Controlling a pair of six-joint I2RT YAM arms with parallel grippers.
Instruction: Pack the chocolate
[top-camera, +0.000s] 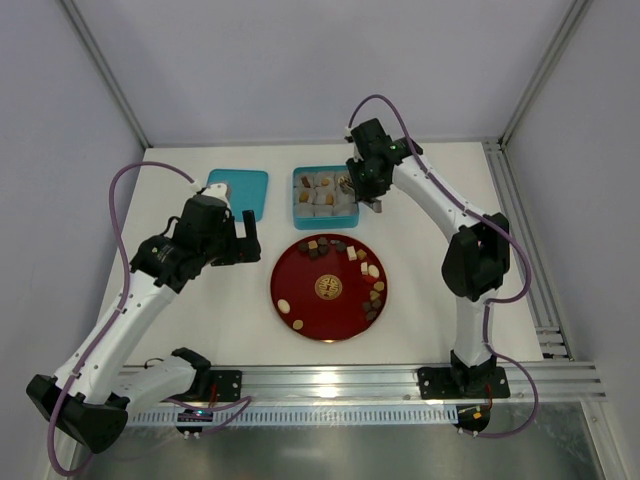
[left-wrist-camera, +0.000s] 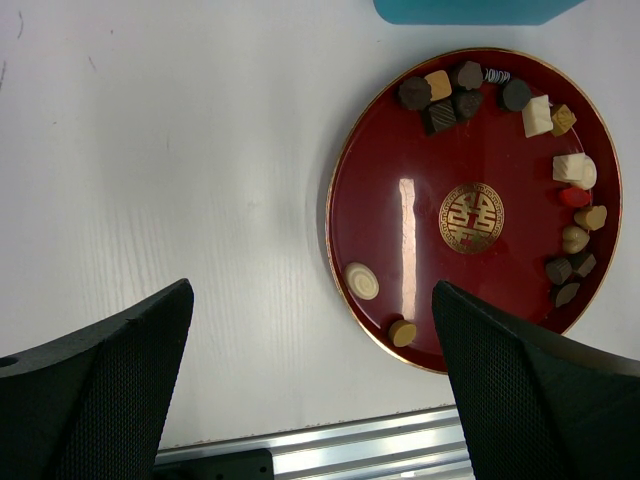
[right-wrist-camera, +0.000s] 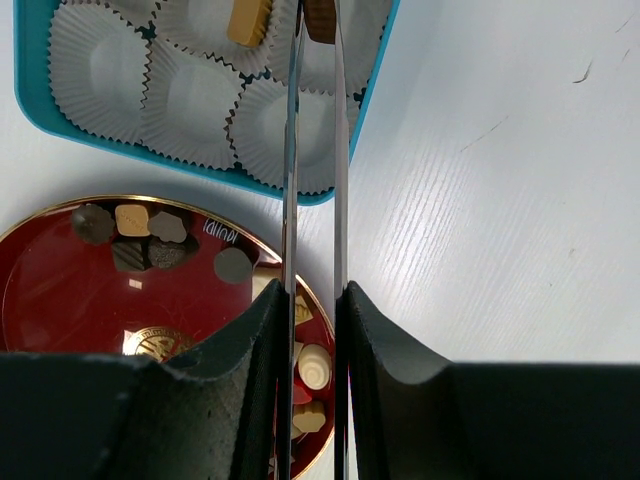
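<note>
right gripper (right-wrist-camera: 318, 15) pinching a brown chocolate (right-wrist-camera: 320, 24), top centre, you only get its lower edge | left gripper (left-wrist-camera: 310, 300) wide open, cut off at frame bottom

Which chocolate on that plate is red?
The small bright red piece at the rim of the glossy dark-red round plate, between a cream-white block and a tan piece; every other one is brown, tan or cream-white.

The brown chocolate (right-wrist-camera: 320, 18) between the tongs (right-wrist-camera: 340, 180) is cut off by the right wrist view's top edge.
</note>
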